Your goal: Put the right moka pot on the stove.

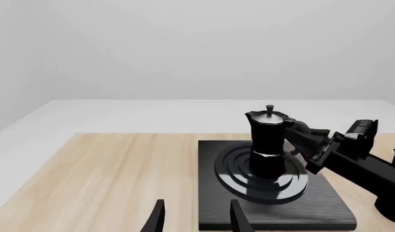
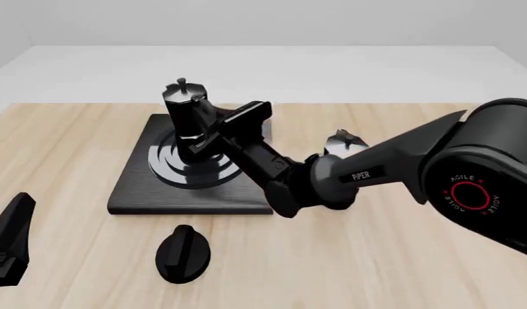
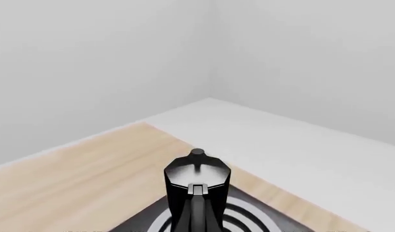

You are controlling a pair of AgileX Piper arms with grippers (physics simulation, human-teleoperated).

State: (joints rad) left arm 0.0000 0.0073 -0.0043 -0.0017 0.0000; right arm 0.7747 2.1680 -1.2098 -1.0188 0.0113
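The pot [image 2: 185, 122] is seen standing upright on the rings in the middle of the stove [image 2: 134, 188], with the right gripper [image 2: 210, 138] at its handle, though whether it is clenched cannot be told.
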